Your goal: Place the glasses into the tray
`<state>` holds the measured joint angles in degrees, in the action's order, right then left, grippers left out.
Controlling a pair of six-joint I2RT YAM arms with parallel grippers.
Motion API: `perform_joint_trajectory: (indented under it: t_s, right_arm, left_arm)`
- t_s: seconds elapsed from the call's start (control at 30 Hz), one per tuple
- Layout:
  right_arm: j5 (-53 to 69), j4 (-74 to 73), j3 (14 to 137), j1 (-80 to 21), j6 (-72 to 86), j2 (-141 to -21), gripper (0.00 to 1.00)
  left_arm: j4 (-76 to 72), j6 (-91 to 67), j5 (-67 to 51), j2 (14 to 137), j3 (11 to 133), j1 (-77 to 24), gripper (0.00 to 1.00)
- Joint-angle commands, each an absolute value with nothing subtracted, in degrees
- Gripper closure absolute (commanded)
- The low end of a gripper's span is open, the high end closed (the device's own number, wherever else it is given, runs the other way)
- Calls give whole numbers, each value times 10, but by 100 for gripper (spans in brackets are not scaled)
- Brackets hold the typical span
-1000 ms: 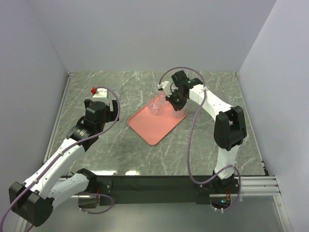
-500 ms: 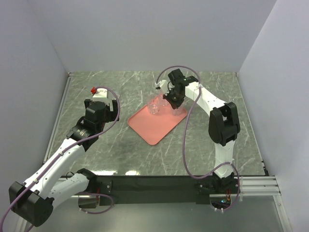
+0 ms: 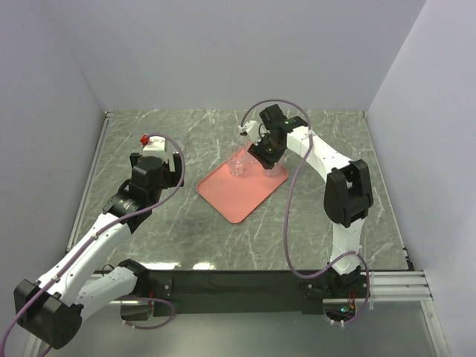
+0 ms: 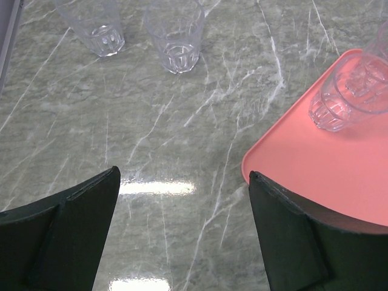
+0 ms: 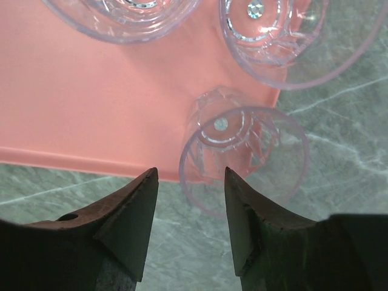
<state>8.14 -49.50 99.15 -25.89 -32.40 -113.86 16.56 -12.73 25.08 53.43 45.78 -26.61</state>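
A grey-green marble counter (image 3: pixel 186 238) sits boxed in by plain pale walls. At the left, the left arm reaches out over the bare stone, and its tool (image 4: pixel 183 176) hangs above the counter with its two dark jaws spread wide and nothing between them. Seen from its wrist camera, two clear glasses stand upright on the counter beyond it, one at the far left (image 4: pixel 97 24) and another just beside it (image 4: pixel 176 33).

Further right lies the salmon-pink tray (image 4: pixel 327 176), set at an angle near the middle of the counter. A clear glass (image 4: pixel 342 100) stands on its far part.

At the right, the right arm bends over the tray's far right corner. Its tool (image 5: pixel 191 176) points down with the jaws parted, gripping nothing. Just past its tips a small tumbler (image 5: pixel 242 151) stands upright at the tray's very edge. Two more tumblers stand on the tray beyond it, one to the left (image 5: pixel 121 18) and one at the right edge (image 5: pixel 273 36).
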Motion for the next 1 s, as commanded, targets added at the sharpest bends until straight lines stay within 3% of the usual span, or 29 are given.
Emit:
perform_joint_trajectory:
  t_s: [0.0, 0.53, 0.97]
  right_arm:
    - [82, -473, 971, -261, -318, -1056, 45]
    - [177, -369, 695, -172, -301, -779, 41]
    - [319, -310, 540, -47, -276, -665, 39]
  left_arm:
    - [133, -121, 236, 522, 453, -259, 7]
    - [111, -141, 149, 537, 453, -224, 4]
    - [47, -294, -110, 660, 493, -31, 6]
